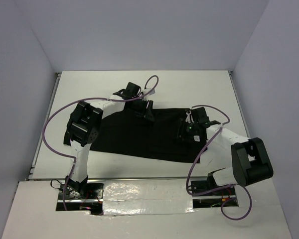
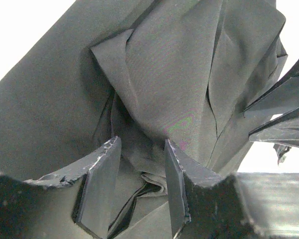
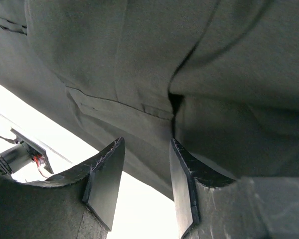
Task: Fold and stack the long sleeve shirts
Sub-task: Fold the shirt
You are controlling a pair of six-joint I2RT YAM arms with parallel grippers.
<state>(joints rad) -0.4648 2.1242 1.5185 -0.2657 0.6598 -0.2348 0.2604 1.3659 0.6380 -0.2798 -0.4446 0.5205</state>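
White counter (image 1: 139, 84) and pale walls (image 1: 139, 30) make the whole room, and on the counter lies one black shirt (image 1: 134, 139). It is spread wide in the middle, between the two arms, and it is not yet a neat packet. We see no second shirt and no stack anywhere.

We judge that the folding step is in hand, at its start: both arms reach over the cloth to take hold of it. The left claw (image 1: 148, 113) is at the far edge of the shirt. In its wrist view the jaws stand partly apart and a bunch of pleated cloth sits between them. We cannot tell whether they really pinch this cloth or only stand around it.

The right claw (image 3: 147, 149) is over the right part of the shirt. Its jaws are apart and we see nothing held between them. The cloth, with a stitched seam (image 3: 114, 107), lies just beyond the tips, and bare counter shows below its edge.

For the next move we think both claws need a firm hold on the same edge. Then they should carry it over together, so the soft cloth folds flat and does not drag or wrinkle.
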